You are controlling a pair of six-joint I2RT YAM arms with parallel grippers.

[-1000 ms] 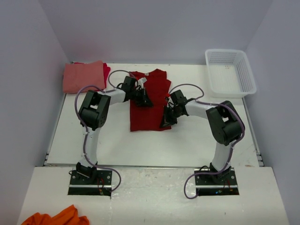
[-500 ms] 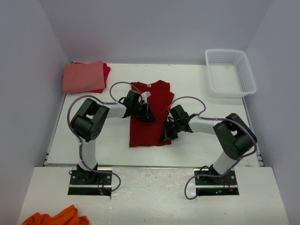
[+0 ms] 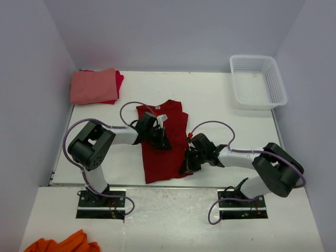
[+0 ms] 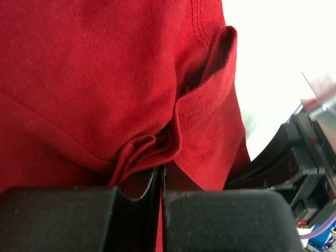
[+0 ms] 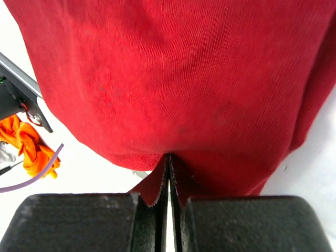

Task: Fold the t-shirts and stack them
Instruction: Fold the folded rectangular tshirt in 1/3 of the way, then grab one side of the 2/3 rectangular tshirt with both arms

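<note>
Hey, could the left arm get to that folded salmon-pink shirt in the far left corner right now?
Probably not yet: the left gripper is shut on the dark red t-shirt. Nothing stands between it and the salmon-pink shirt, so once freed, likely yes.

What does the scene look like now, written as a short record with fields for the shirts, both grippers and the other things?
shirt in work: dark red t-shirt, on the table between the arms
left gripper: shut on a bunched fold of the dark red t-shirt
right gripper: shut on that shirt's edge
stack: salmon-pink t-shirt, folded, far left corner, on top of the brighter red t-shirt
basket: white, far right corner
orange cloth: near left, in front of the arm bases
</note>
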